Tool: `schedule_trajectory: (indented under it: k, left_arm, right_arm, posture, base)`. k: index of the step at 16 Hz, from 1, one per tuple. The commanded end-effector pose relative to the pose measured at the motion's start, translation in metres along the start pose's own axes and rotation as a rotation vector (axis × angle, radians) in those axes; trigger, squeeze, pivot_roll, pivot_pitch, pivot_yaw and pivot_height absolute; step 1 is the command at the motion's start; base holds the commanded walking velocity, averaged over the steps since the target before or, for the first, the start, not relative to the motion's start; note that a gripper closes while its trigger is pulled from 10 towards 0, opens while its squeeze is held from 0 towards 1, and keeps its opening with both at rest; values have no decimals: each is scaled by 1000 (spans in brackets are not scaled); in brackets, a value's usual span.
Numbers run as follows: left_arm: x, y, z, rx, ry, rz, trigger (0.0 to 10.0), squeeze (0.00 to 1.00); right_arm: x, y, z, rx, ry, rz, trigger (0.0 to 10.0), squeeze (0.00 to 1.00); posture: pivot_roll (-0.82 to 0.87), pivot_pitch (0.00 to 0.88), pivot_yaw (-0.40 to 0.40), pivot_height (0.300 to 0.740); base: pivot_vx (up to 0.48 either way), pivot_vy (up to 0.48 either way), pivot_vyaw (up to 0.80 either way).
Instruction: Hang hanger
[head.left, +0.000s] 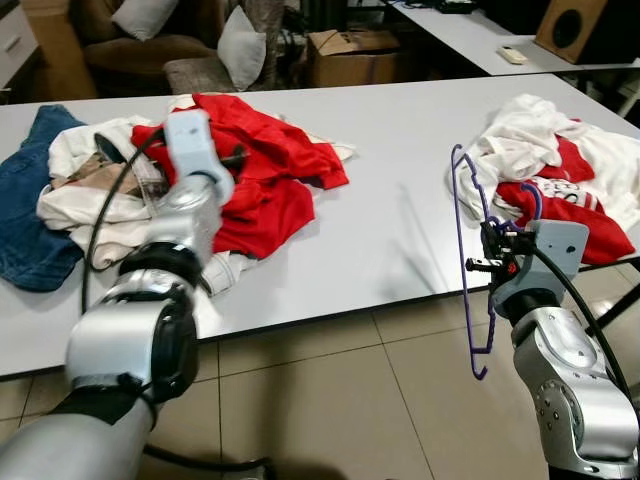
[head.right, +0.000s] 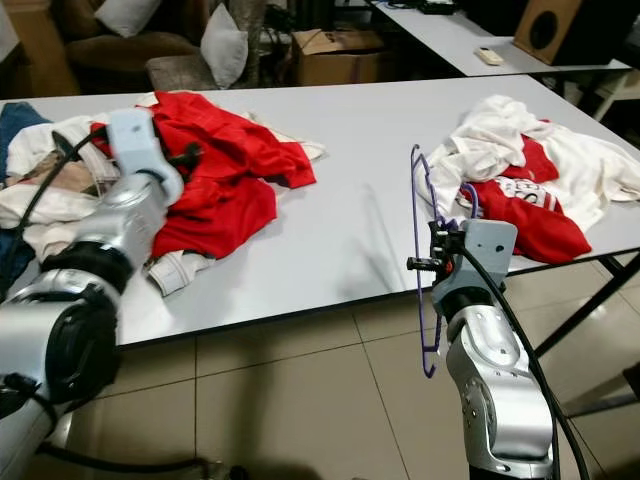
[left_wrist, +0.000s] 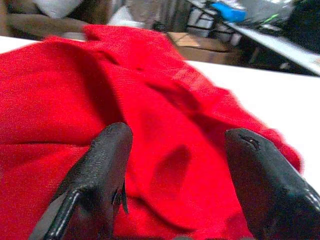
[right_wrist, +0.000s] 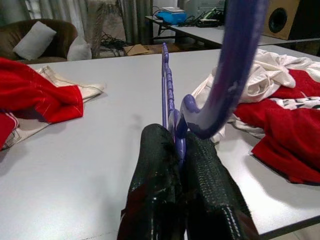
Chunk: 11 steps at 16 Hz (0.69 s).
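A purple plastic hanger (head.left: 466, 262) is held sideways in the air, its hook (right_wrist: 227, 85) curling over my right gripper (head.left: 497, 243). That gripper is shut on the hanger's neck, and its fingers (right_wrist: 165, 195) press together around the purple bar. My left gripper (left_wrist: 177, 185) is open, hovering just over the red garment (head.left: 268, 170) at the left of the white table (head.left: 400, 210). Both its fingers (left_wrist: 100, 180) stand apart above the red cloth (left_wrist: 60, 100).
Jeans (head.left: 30, 200) and pale clothes (head.left: 85, 190) lie at the table's left. A white and red pile (head.left: 560, 180) sits at the right end. Behind stand a sofa with cushions (head.left: 240, 45), a cardboard box (head.left: 350, 55) and a second table (head.left: 480, 35). Tiled floor (head.left: 330, 400) lies below.
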<state>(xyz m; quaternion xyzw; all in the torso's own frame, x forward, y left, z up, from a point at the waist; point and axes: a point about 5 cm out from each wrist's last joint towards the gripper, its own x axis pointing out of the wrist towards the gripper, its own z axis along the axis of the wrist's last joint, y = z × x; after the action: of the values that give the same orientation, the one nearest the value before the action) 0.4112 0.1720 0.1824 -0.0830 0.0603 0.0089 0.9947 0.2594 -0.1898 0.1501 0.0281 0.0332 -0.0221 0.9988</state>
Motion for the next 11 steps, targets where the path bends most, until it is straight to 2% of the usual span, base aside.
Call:
schedule_trajectory:
  k: [1,3,4,5,6,11]
  left_arm:
    - [1,-2,-1,-20,13,3,10000,0]
    - [1,-2,-3,-31,25,11,10000,0]
    - [1,-3,-6,-41,38,-3,4941,0]
    - [0,-6,-9,-39,47,-17,1843,0]
    - [0,-10,-11,-52,46,-46,0,0]
    - [1,-14,-11,-116,31,-55,0,0]
  right_arm:
    - [2,0,2,-9,2,-3,10000,0]
    - [1,2,2,-9,1,-2,10000,0]
    - [0,2,2,-9,0,-1,10000,0]
    - [-1,3,1,-8,1,-3,10000,0]
    - [-2,2,1,-8,2,-5,10000,0]
    - [-2,3,0,-13,6,-3,10000,0]
  posture:
    - [-252,0,7,740]
    - [-261,0,15,740]
    - [-261,0,15,740]
    - [-271,0,21,740]
    - [-276,0,24,740]
    - [-271,0,18,740]
  base:
    - [0,0,0]
    - [0,0,0]
    - [0,0,0]
    - [0,0,0]
    - [0,0,0]
    - [0,0,0]
